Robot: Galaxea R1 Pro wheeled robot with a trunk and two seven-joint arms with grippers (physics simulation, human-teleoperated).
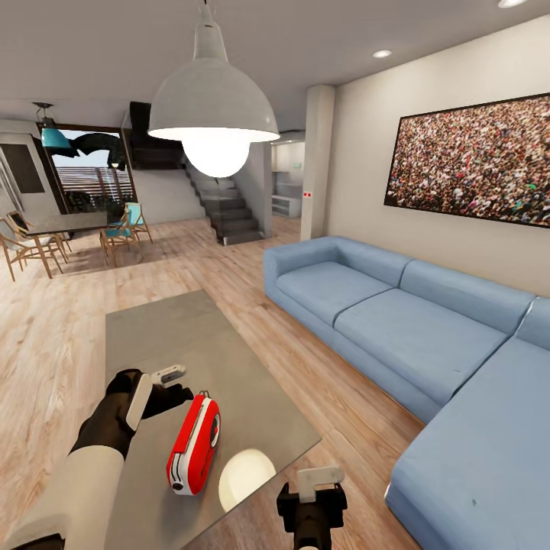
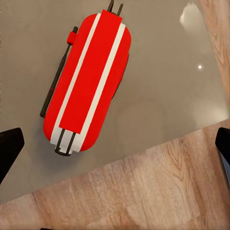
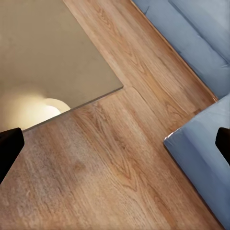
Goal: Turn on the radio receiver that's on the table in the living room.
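Radio [image 1: 194, 444] lies on my table [image 1: 229, 359], near its close end, by my left jaws [image 1: 164, 386]. I am there, but I have not pressed it yet.

From my left wrist: radio [image 2: 88, 79] is red with white stripes, and my jaws are spread wide.

From my right wrist: floor [image 3: 120, 158], sofa [image 3: 201, 143], jaws spread.

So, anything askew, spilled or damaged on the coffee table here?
Only mildly: the small red radio with white trim sits at an angle to the edges of the grey glassy table. Nothing looks spilled or damaged; the bright patch is the pendant lamp reflected.
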